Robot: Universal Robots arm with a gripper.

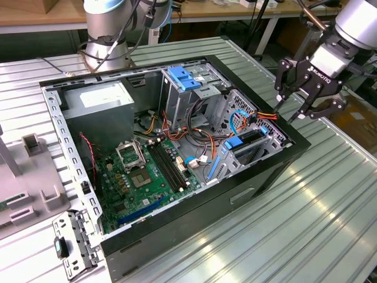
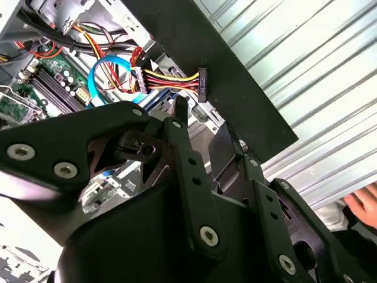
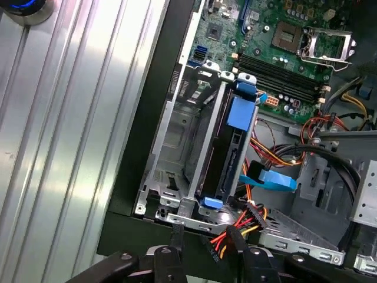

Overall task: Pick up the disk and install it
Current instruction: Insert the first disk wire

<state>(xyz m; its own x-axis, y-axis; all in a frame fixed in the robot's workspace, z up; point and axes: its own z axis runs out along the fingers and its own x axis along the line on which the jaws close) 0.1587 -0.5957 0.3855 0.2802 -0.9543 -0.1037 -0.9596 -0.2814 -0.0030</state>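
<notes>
end effector over the case edge, disk already in its bay

the end effector (image 1: 296, 109) hangs with fingers spread and empty above the computer case's (image 1: 247, 191) rim at the exterior view's right. just inward and below, the disk (image 3: 225, 154) stands on edge in the drive cage (image 3: 177, 150) (blue rails at both ends), its long axis running from that rim toward the motherboard (image 1: 144, 174), cables (image 3: 250, 221) beside it.
</notes>
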